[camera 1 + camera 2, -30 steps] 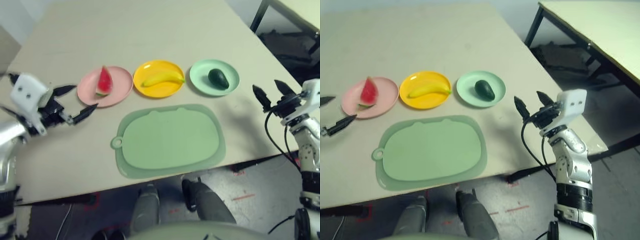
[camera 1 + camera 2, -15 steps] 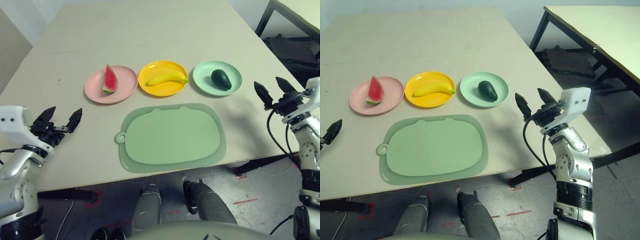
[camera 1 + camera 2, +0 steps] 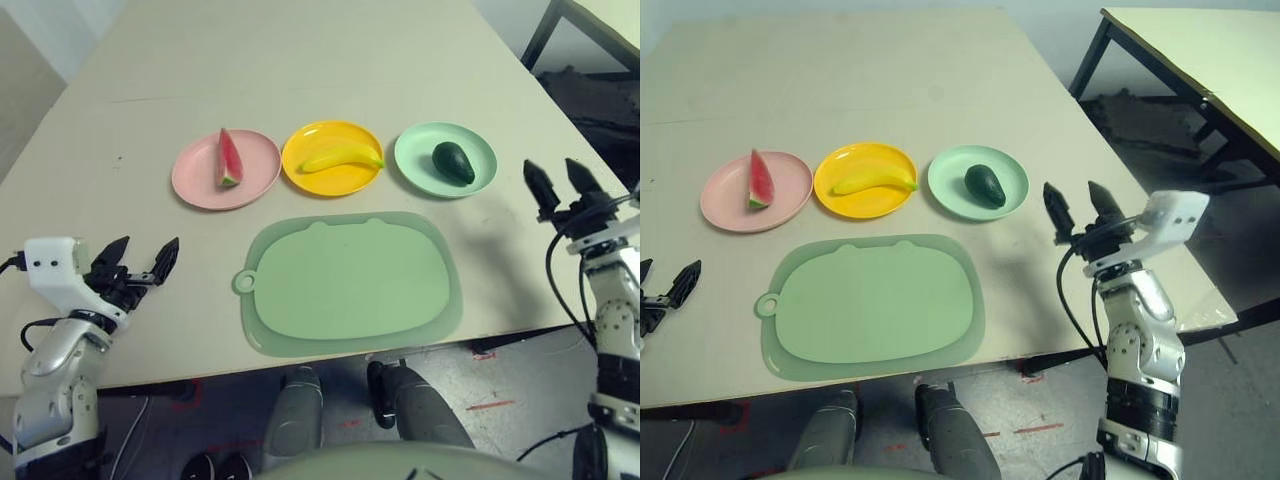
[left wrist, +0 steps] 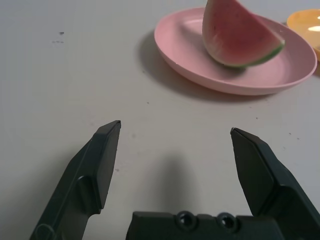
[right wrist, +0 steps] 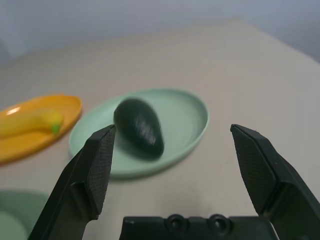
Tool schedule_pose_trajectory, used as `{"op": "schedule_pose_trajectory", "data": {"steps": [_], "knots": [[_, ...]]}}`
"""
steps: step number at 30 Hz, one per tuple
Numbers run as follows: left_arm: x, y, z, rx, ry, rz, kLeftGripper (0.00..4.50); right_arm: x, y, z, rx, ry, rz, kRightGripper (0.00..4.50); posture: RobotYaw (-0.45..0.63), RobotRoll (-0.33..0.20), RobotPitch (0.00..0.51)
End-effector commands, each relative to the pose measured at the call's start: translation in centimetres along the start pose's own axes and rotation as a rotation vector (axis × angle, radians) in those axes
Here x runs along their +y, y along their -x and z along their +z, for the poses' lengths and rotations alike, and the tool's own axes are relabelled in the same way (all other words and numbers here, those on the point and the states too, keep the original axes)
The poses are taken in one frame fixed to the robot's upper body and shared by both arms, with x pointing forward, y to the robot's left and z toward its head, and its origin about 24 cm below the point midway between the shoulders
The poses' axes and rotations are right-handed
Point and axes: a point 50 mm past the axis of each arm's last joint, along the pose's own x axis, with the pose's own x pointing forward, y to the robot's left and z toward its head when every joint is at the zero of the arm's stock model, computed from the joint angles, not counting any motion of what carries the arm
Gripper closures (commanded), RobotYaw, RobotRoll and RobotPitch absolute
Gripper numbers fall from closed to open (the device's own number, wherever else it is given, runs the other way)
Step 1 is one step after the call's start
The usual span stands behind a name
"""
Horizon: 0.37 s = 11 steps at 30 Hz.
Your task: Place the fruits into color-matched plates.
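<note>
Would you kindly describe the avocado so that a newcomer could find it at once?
Beyond the large pale green mat runs a row of three round plates. The avocado lies on the mint green plate at the row's right end. It alone is dark green and egg-shaped.

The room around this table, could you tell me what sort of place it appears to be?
Probably a robotics lab or test room. Toy fruit sits on plastic plates, such as the banana on the yellow plate, on a plain work table, with a second table and red floor marks nearby.

Fruits [image 3: 343,158] on color-matched plates [image 3: 192,178]
</note>
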Motion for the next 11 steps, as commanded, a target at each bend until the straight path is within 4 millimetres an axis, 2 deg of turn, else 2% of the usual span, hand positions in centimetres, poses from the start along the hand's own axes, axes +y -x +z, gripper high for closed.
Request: {"op": "schedule_pose_trajectory", "data": {"steps": [1,11], "knots": [[0.3,0.0,0.1,-0.008,-0.008,0.015,0.01,0.3,0.9,-1.2,0.018,0.022,-0.026,0.00,0.11,0.000,0.199],[0.0,-1.1,0.9,-0.029,-0.024,-0.019,0.01,0.9,1.4,-1.9,-0.014,0.037,-0.063,0.00,0.09,0.000,0.194]]}}
